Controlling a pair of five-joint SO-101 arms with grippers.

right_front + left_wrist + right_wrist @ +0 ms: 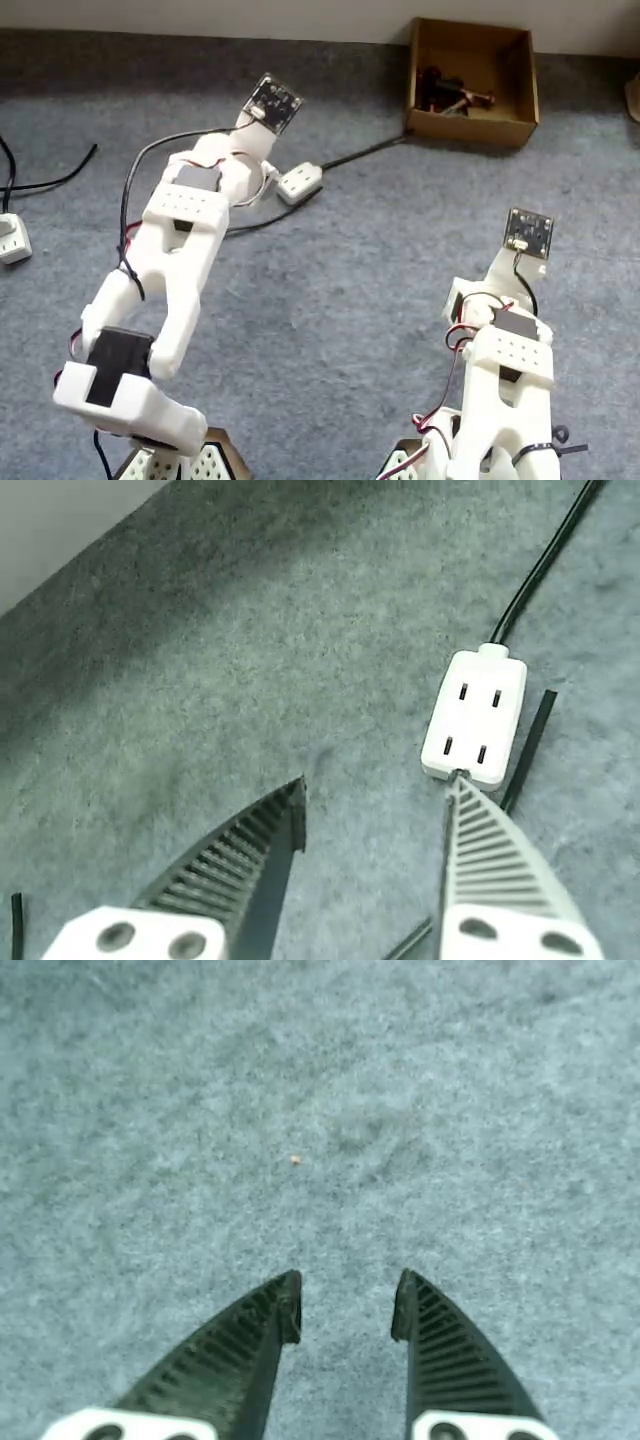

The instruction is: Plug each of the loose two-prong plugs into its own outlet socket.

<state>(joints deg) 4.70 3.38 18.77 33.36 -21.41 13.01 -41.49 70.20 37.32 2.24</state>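
Observation:
A white outlet block (299, 182) with two pairs of slots lies on the grey carpet at the back, on a black cord (360, 155). My left gripper (377, 780) hangs open above the carpet. Its pale fingertip (456, 785) is at the near end of the outlet block (474, 717), and nothing is between the fingers. A second white outlet block (10, 238) lies at the far left edge. My right gripper (347, 1278) is open over bare carpet at the front right, holding nothing. A thin black cable (527, 748) runs beside the block; I cannot make out a plug on it.
A cardboard box (520, 75) with dark parts inside stands at the back right. Black cables (60, 180) trail over the carpet at the left. The right arm (505, 350) stands at the front right, with open carpet between the arms.

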